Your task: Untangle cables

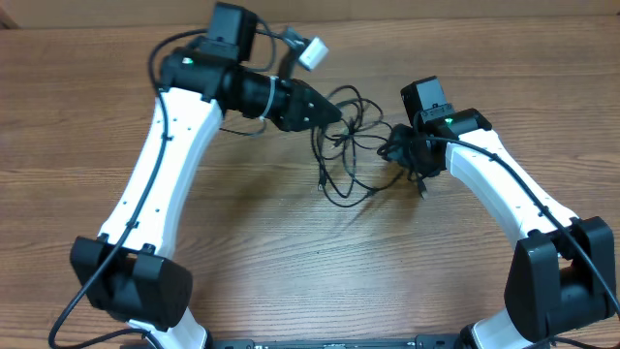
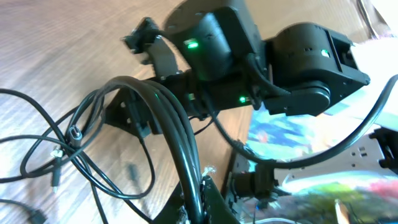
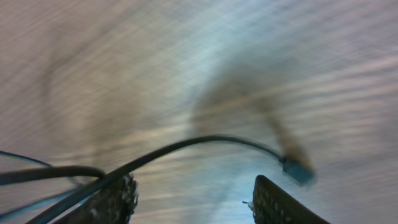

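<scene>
On my overhead feed the wood-grain table (image 1: 291,262) fills the frame. The small white wrist camera of my left arm shows at the far side. On the right of my left wrist feed there's a colourful printed sheet (image 2: 292,134).

2 arms (image 1: 160,174) (image 1: 509,189), 2 pincers (image 1: 335,114) (image 3: 194,190), 1 table (image 1: 291,276); tangled cables (image 1: 345,147), number unclear.

cables (image 1: 351,147) are hanging from left gripper | left gripper (image 1: 336,114) is sitting left of cables | right gripper (image 1: 397,151) is sitting right of cables
</scene>
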Motion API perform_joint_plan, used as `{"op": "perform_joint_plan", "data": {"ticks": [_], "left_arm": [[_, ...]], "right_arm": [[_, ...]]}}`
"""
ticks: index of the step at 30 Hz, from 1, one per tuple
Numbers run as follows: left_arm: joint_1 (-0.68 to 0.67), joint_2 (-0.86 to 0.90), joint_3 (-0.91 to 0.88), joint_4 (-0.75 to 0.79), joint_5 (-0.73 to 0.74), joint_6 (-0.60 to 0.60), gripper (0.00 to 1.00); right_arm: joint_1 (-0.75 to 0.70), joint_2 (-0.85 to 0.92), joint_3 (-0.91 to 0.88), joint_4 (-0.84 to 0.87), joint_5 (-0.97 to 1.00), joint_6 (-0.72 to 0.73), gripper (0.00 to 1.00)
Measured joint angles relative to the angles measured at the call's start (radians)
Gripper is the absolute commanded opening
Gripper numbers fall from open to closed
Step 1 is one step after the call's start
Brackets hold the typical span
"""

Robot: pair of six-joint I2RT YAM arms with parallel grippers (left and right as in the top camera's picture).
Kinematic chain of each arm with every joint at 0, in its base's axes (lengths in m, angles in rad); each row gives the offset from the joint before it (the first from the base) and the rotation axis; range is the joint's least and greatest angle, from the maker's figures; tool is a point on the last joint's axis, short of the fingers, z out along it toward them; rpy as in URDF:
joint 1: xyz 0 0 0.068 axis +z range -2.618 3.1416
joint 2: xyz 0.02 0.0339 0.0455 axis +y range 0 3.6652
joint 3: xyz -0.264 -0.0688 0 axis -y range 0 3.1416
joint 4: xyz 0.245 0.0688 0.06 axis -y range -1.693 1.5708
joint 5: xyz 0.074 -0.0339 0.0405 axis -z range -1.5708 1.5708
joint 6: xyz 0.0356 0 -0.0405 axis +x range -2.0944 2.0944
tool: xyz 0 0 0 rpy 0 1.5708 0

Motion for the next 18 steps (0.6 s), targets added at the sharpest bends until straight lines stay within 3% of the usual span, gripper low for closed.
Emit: {"op": "perform_joint_plan", "data": {"ticks": [4,7,9,11,13,15,18], "left_arm": [[0.011,-0.019,0.000,-0.012,-0.012,0.000,0.04],[-0.011,-0.019,0.000,-0.010,-0.011,0.000,0.04],[-0.034,-0.019,0.000,-0.004,-0.006,0.000,0.04],[-0.061,-0.019,0.000,0.004,0.001,0.000,0.04],[-0.082,-0.019,0.000,0.016,0.030,0.000,0.04],[-0.089,-0.019,0.000,0.032,0.068,0.001,0.04],[-0.075,-0.019,0.000,0.039,0.093,0.001,0.04]], "right_arm": [[-0.002,0.000,0.000,0.148,-0.421,-0.210,0.79],[0.004,0.000,0.000,0.202,-0.657,-0.281,0.79],[0.012,0.000,0.000,0.224,-0.713,-0.299,0.79],[0.024,0.000,0.000,0.239,-0.726,-0.304,0.76],[0.035,0.000,0.000,0.237,-0.693,-0.298,0.62],[0.044,0.000,0.000,0.215,-0.578,-0.238,0.56],[0.050,-0.001,0.003,0.105,-0.365,-0.096,0.56]]}}
